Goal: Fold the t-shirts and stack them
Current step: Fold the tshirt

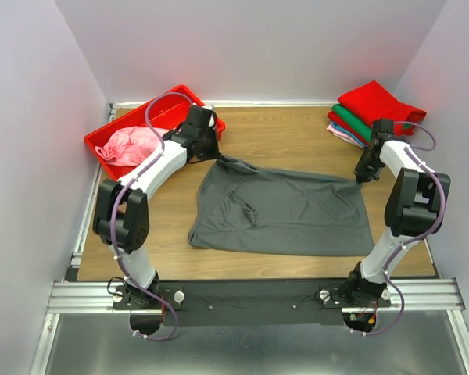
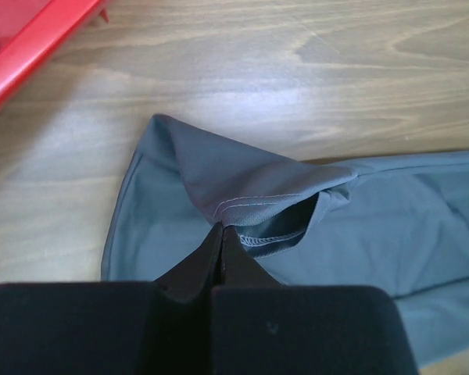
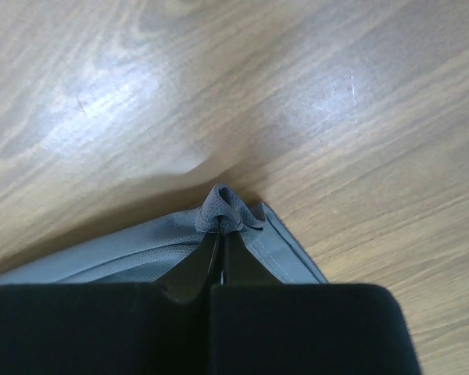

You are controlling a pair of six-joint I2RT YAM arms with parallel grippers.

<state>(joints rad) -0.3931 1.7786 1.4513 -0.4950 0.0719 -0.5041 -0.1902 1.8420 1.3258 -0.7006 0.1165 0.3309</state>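
Noted a pink cloth t-shirt [image 1: 133, 144] in the red plastic bin [image 1: 129, 117], upper left. Saw the left gripper [image 2: 222, 228] pinched shut on one top corner of the dark grey short-sleeved cloth t-shirt [image 1: 289, 211] spread mid-frame, the right gripper [image 3: 221, 234] clamped on the other, below the folded red-topped stack [image 1: 375, 105]. Judged the first fold in hand, needing both corners carried evenly downward.

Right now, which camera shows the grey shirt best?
The top view: the whole grey shirt lies spread on the table there. The left wrist view shows only a hemmed corner pinched in the left gripper; the right wrist view only a bunched corner in the right gripper.
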